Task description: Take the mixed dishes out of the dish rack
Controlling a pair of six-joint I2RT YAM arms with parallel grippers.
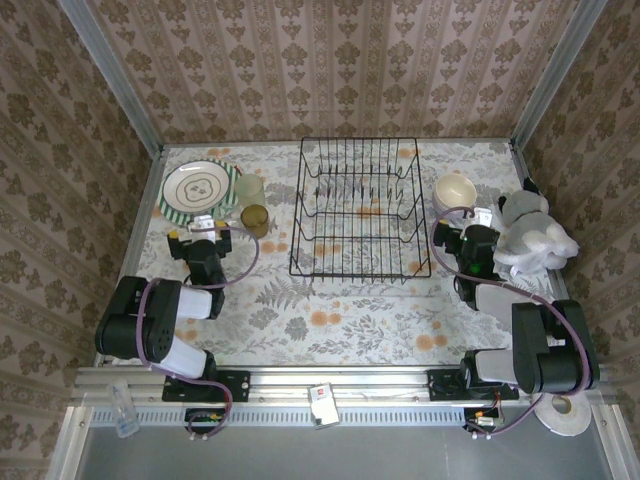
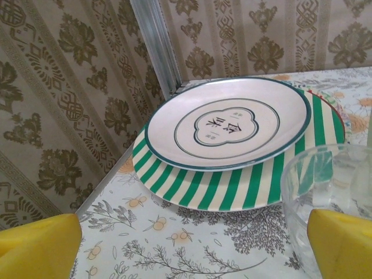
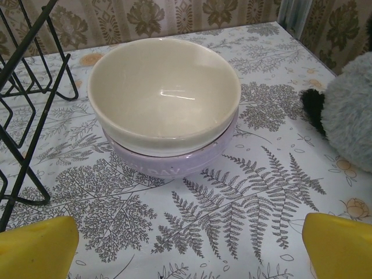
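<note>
Left fingers [image 2: 35, 247] spread, stacked plates [image 2: 226, 125] just ahead. Right fingers [image 3: 35, 247] spread, cream bowl [image 3: 163, 87] nested in lilac bowl [image 3: 174, 160] ahead.

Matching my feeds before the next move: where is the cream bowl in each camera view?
Top external: the cream bowl sits right of the dish rack, toward the far right corner.
Right wrist: cream bowl upper centre, nested in the lilac bowl.
Left wrist: faces the stacked plates on the rack's other side.
Shared landmark: the dish rack, central in the top view, at the left edge of the right wrist view.
</note>
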